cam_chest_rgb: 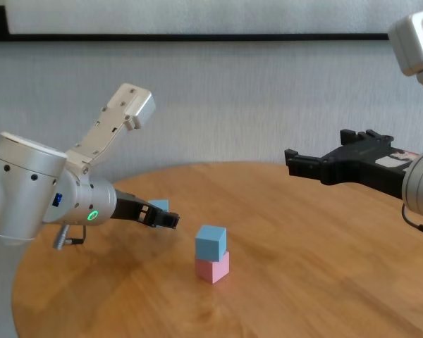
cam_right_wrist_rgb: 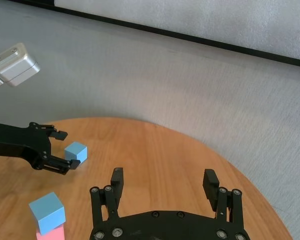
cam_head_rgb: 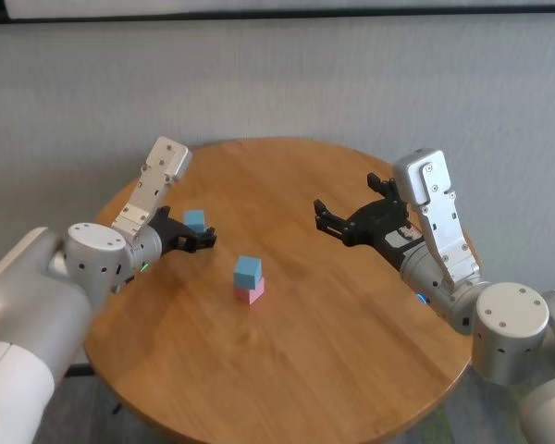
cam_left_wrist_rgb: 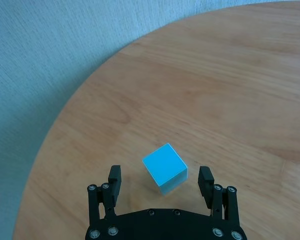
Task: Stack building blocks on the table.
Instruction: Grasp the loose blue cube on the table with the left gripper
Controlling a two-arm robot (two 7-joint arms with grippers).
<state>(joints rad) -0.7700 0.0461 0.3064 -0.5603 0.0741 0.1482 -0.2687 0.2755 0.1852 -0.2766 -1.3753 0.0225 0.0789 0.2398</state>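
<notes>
One loose blue block [cam_left_wrist_rgb: 164, 167] sits far-left on table [cam_head_rgb: 351, 351], betw open jaws of left gripper [cam_left_wrist_rgb: 161, 181]. Blue-on-pink stack [cam_head_rgb: 249, 278] is mid-table. Right gripper [cam_head_rgb: 351, 215] open, empty, raised at right. Risk: block sits angled to jaws, could twist or skid on closing.

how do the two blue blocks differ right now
The stacked blue block sits on top of the pink block near the table's middle; the loose blue block rests directly on the wood, farther left and back. The loose one lies between the open fingers of the left hand; the stacked one has no hand near it. Both are light blue cubes of equal size.
</notes>
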